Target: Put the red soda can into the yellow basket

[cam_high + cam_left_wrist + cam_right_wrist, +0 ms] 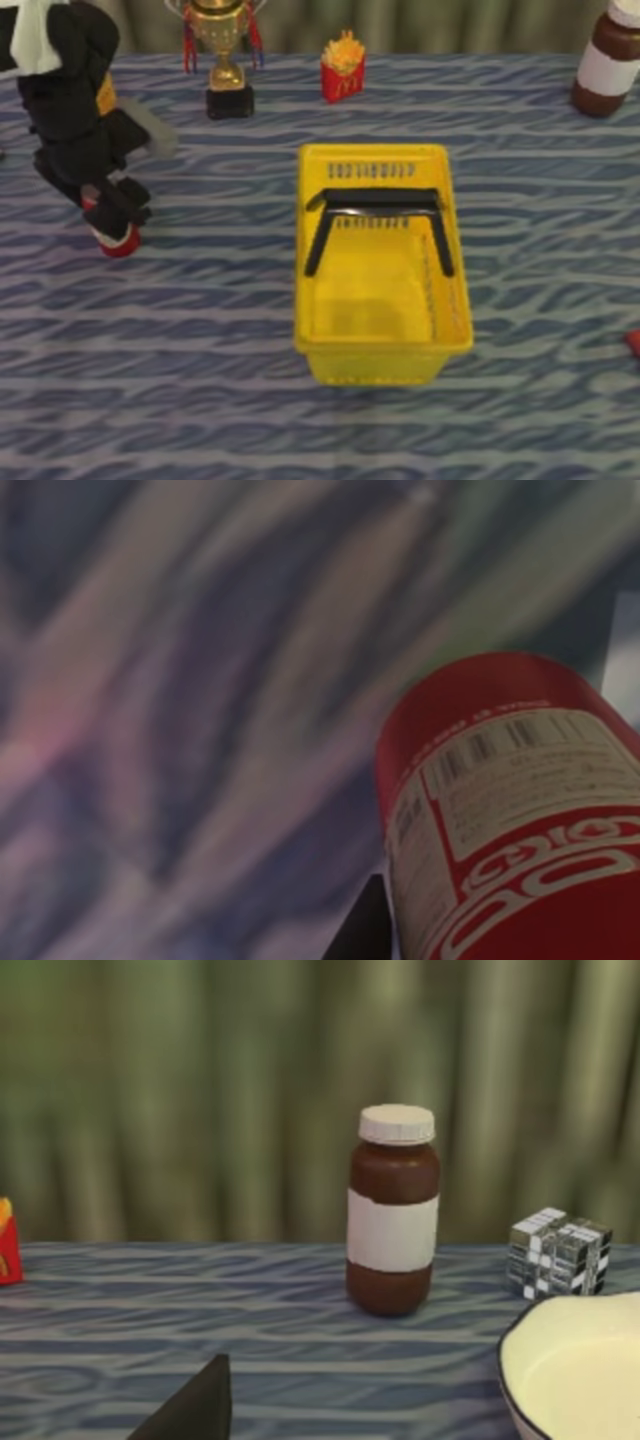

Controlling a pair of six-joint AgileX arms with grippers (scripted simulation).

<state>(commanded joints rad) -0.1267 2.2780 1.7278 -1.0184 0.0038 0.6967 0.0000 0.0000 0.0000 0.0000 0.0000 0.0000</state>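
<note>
My left fingers (118, 215) pinch the red soda can (118, 240), which hangs beneath them, well left of the yellow basket (380, 345).

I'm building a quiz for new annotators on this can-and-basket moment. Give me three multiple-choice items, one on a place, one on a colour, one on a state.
1. Where is the red soda can?
A. inside the yellow basket
B. at the table's left, at the left gripper
C. beside the fries box

2. What colour are the handles of the yellow basket?
A. black
B. white
C. red

3. What is in the basket now?
A. the trophy
B. the can
C. nothing

Answers:
1 B: the top view shows the can under the left gripper, well left of the basket.
2 A: the handles folded over the basket are black.
3 C: only the yellow floor shows inside.

The right gripper is not seen in the top view.
</note>
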